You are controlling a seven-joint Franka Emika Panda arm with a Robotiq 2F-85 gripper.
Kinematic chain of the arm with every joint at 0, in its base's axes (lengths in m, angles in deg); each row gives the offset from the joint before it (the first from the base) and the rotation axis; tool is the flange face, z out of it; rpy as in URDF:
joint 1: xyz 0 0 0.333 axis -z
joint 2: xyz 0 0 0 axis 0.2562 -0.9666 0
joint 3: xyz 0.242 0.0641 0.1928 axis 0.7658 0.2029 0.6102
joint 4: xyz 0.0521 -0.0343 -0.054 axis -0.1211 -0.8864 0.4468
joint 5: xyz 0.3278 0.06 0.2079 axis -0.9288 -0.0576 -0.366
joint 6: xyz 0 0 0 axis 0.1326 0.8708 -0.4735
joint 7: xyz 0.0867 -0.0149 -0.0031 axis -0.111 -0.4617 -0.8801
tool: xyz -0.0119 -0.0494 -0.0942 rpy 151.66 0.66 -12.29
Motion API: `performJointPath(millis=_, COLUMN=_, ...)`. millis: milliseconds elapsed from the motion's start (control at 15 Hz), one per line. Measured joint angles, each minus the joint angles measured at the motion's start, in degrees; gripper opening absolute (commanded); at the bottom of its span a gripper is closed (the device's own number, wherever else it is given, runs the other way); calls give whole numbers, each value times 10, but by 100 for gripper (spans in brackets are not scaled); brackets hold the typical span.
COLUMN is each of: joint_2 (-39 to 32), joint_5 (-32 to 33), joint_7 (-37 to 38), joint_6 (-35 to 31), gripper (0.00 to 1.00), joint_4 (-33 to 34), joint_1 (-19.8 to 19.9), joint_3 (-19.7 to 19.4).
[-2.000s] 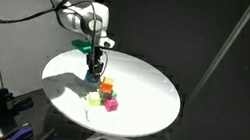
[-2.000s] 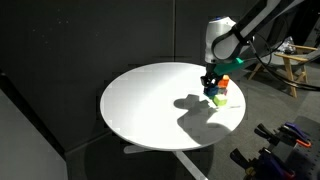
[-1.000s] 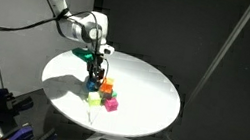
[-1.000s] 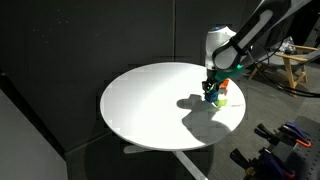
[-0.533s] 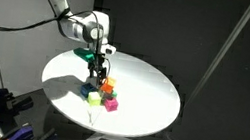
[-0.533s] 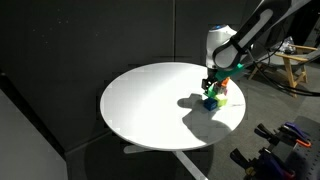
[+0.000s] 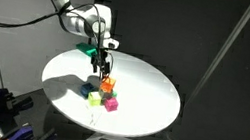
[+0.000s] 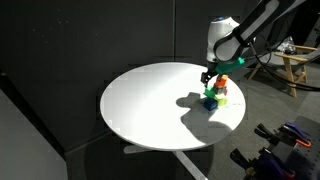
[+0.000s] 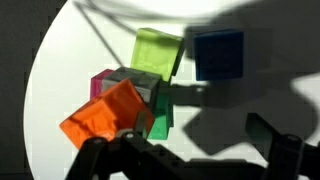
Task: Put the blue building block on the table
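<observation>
A: What is the hand doing?

B: In the wrist view the hand (image 9: 182, 142) stands wide with nothing between its fingers, hanging above the pile.

A: And what's under it?

B: Nearest is the orange cube (image 9: 108, 115), perched on the others. Beyond that is the lime block (image 9: 158, 52). The blue block (image 9: 218, 55) is just beside the lime one, lying flat on the desk (image 9: 70, 60) in the arm's shadow. I can't tell whether the two touch.

A: So it's already on the desk?

B: It looks that way, so the task seems done.

A: How would it handle if it needed moving?

B: I'd guess it's light, stiff and not fragile, with smooth faces that might slip a little. I'd pinch it squarely across the two flat faces that don't look at the lime block, low on the cube. That keeps the fingers clear of its neighbour.
</observation>
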Motion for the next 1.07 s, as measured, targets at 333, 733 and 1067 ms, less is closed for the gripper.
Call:
performJointPath(millis=333, joint_2=29, joint_5=0, joint_7=0, joint_6=17, gripper=100, joint_4=-1, joint_1=0, joint_3=3)
performJointPath(millis=733, joint_2=81, joint_5=-22, joint_7=-12, joint_6=67, gripper=100, joint_4=-7, joint_1=5, joint_3=18)
performJointPath(millis=1067, joint_2=138, joint_5=-79, joint_7=-75, joint_6=108, gripper=100, joint_4=-23, joint_1=22, joint_3=37)
